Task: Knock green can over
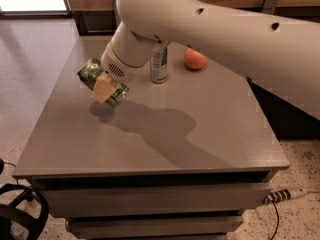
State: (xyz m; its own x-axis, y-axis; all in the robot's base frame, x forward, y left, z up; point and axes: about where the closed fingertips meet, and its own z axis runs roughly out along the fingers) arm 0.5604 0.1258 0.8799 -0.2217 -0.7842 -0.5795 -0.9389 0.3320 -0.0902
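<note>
Pincer sits over the left part of the surface, near the left edge and about midway between the far-left and near-left corners. It's clamped on the green can, with one tan pad across the can's middle.

The can is well off upright: one end points up toward the far-left corner, the other down toward the surface. The low end looks just clear of the top, with its shadow right under it, but I can't confirm contact or a gap.

Silver-and-blue can stands upright near the far edge, and the apple is just beside it toward the far-right corner. Both are well apart from the pincer.

Step, my read: the tip-over is underway, with the can held tilted but not yet lying on its side.

Next move needs:
- a short descent until the can's side meets the surface
- pads let go with the can flat, then a straight lift away
- care near the left edge, since a can on its side will probably roll
</note>
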